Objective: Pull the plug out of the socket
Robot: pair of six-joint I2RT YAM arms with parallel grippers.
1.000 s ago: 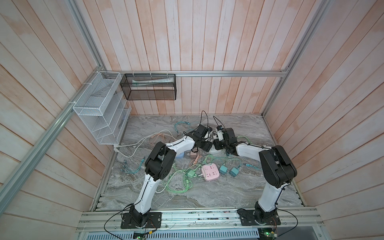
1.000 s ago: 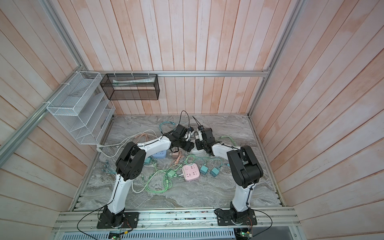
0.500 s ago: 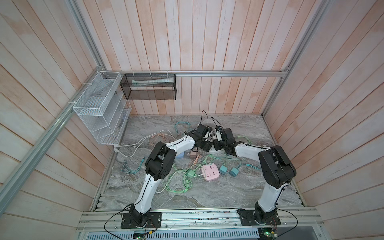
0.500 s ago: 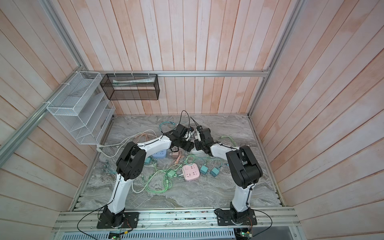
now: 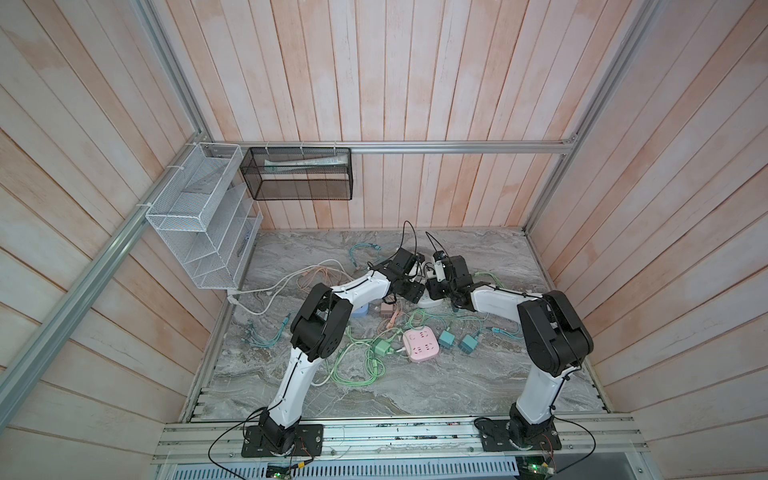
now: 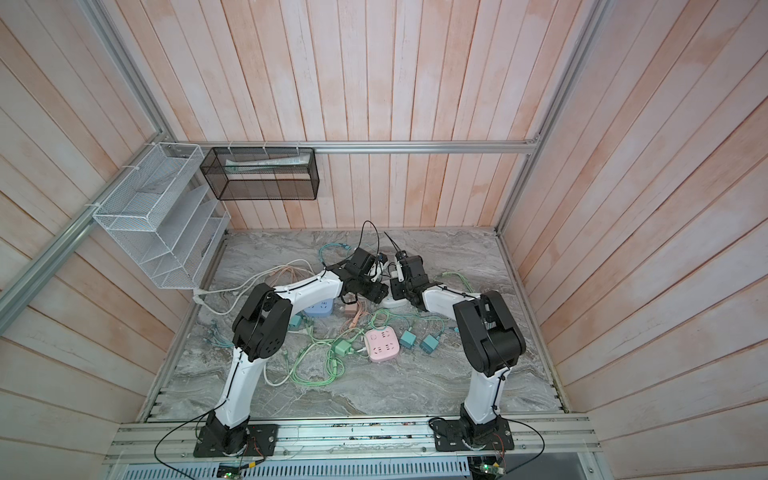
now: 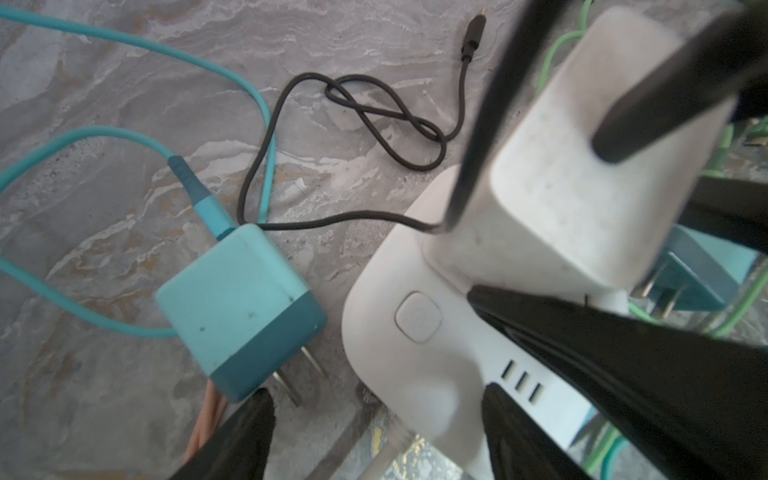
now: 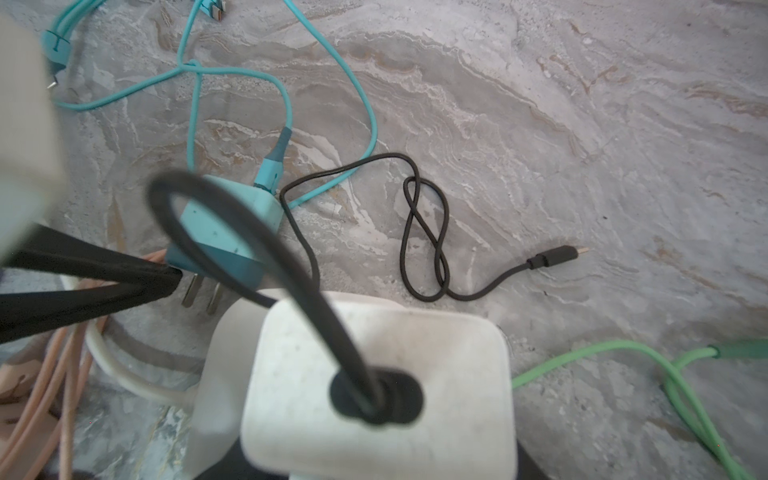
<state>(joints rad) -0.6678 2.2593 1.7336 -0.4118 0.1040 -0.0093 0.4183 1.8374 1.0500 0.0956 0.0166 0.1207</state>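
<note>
the white plug (image 7: 582,187) is sitting in the socket (image 7: 415,340), its black cord (image 8: 291,274) rising from its top. the right gripper (image 5: 435,287) is pinching the plug's smooth, rigid sides; gripping low, near the socket, is probably limiting slip. the left gripper (image 7: 374,411) is straddling the socket's end, wide open, seemingly not clamping it.

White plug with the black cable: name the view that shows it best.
Left wrist. There the white plug shows its side, where it meets the socket strip, and the right gripper shut on it. The right wrist view shows only its top and cable. In both top views it is too small to make out.
</note>
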